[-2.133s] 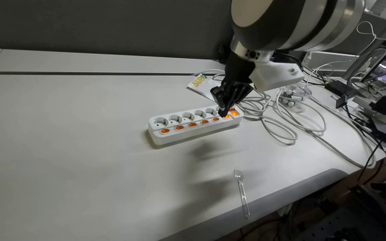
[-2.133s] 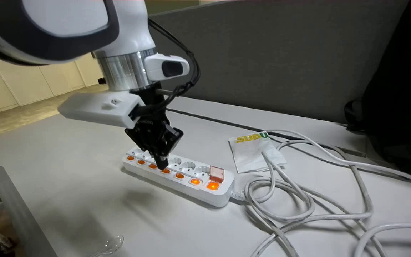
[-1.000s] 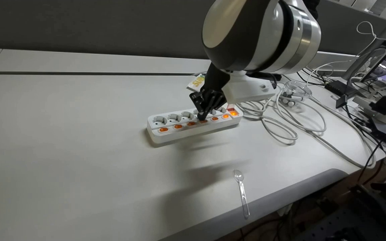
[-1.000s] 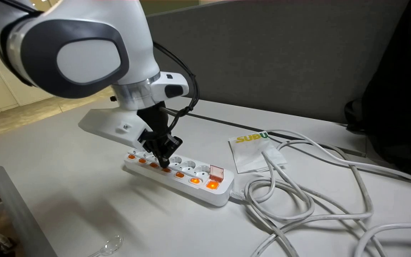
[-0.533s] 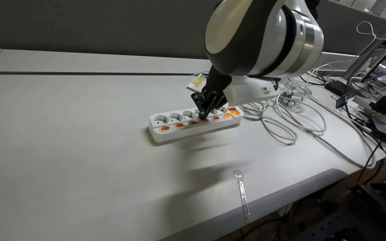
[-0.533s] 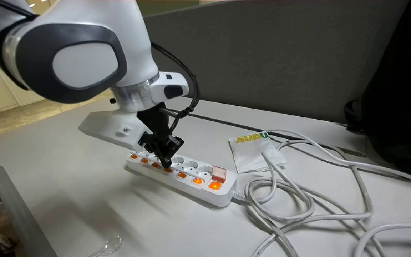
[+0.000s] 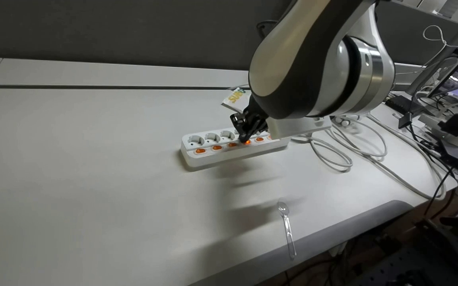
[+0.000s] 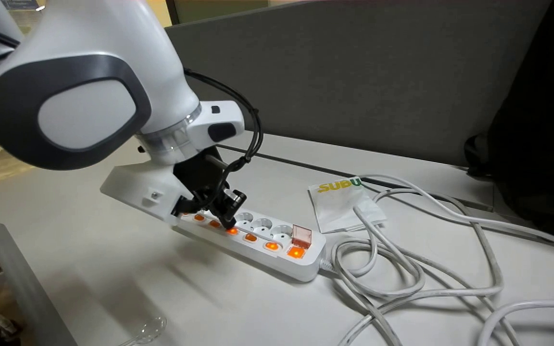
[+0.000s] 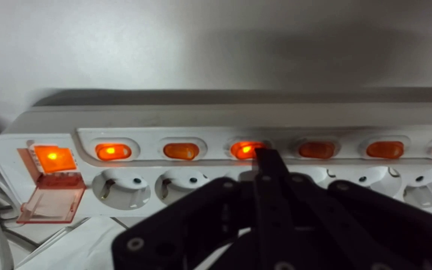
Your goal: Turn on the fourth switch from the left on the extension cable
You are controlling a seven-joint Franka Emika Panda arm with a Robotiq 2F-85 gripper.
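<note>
The extension cable [image 7: 209,158] is a long white power strip on the table, also in an exterior view [image 8: 258,262] and the wrist view [image 9: 163,118]. Its fourth switch from the left [image 7: 248,142] glows bright orange; it also shows lit in the wrist view [image 9: 243,150]. My gripper [image 7: 243,139] is shut and empty. In the wrist view its tips [image 9: 265,152] are at the right end of this switch and cover part of it; they look in contact. The switch by the corded end [image 9: 113,151] and the square main switch [image 9: 54,158] are lit. The others are unlit.
A white paper packet [image 8: 342,204] lies behind the strip's corded end. Looped grey-white cables [image 8: 402,288] spread beside it. A clear plastic spoon [image 7: 286,226] lies near the table's front edge. A dark partition [image 8: 354,81] stands behind.
My gripper has come down onto the fourth switch, and the arm has tilted lower. That switch has gone from dark to lit. The strip has slid slightly towards its corded end.
</note>
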